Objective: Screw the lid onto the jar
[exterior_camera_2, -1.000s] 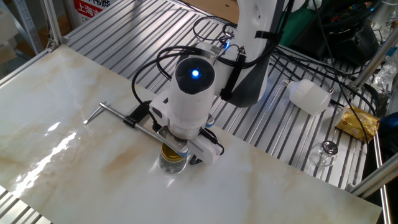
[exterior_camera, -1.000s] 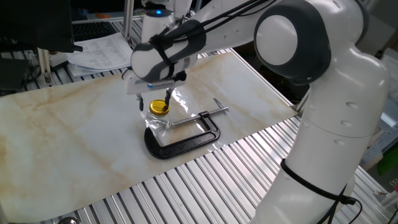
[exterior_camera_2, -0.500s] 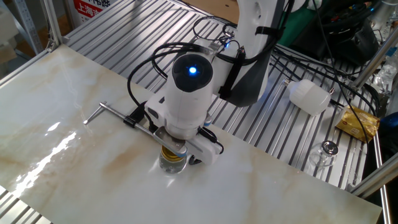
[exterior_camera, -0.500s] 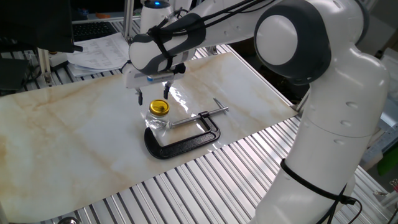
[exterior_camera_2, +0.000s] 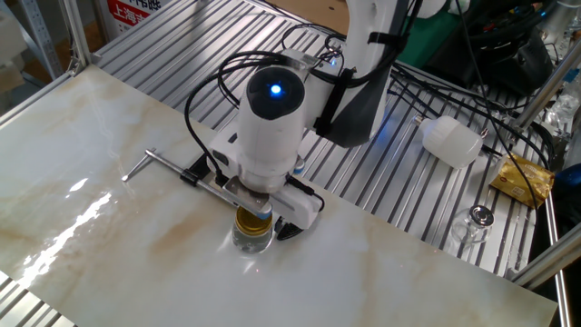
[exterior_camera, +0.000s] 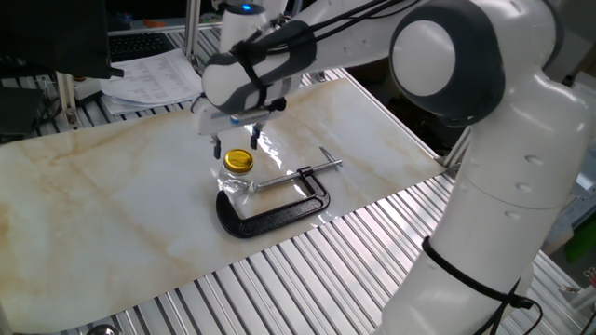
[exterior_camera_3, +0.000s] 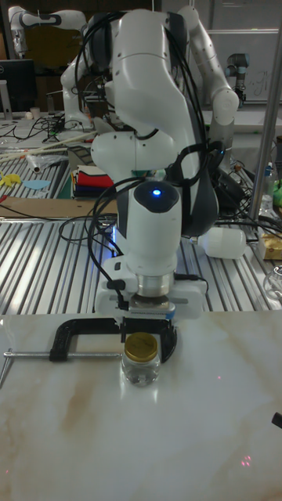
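Where the lid [exterior_camera: 238, 161] caps the jar [exterior_camera: 235, 180], the gripper [exterior_camera: 235, 148] just above, empty, fingers spread.

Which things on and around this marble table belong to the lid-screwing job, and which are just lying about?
Part of the job:
- small round yellow screw lid, sitting on the jar's mouth
- short clear glass jar
- robot gripper, above the lid with its jaws apart
- black C-clamp with silver screw, around the jar

Just lying about:
- white light bulb on the metal slats
- papers behind the table
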Controlling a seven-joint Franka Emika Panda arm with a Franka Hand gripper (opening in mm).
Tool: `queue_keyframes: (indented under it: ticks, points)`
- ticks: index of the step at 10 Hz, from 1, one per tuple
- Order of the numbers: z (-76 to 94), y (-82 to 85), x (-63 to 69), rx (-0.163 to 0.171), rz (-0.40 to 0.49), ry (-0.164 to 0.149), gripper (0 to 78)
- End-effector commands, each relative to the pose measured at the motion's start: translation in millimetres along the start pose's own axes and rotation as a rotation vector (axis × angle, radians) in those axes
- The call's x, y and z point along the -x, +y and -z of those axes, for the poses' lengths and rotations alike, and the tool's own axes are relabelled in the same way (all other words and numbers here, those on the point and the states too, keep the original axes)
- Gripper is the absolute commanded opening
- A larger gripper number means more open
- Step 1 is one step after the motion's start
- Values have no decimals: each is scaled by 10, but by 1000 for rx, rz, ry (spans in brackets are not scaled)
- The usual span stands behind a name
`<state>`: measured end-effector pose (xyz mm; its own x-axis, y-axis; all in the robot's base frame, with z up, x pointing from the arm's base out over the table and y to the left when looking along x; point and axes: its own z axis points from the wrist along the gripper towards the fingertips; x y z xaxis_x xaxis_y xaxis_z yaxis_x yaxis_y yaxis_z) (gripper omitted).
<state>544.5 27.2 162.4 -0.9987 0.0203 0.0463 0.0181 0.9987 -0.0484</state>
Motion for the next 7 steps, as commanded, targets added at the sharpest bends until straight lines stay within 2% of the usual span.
queue_keyframes:
  ticks: [1,5,7]
  points:
    - [-137,-50,-36,9,31,-33,774]
    - [-153,-57,-85,15,61,-22,774]
    - [-159,-60,-85,21,89,-26,774]
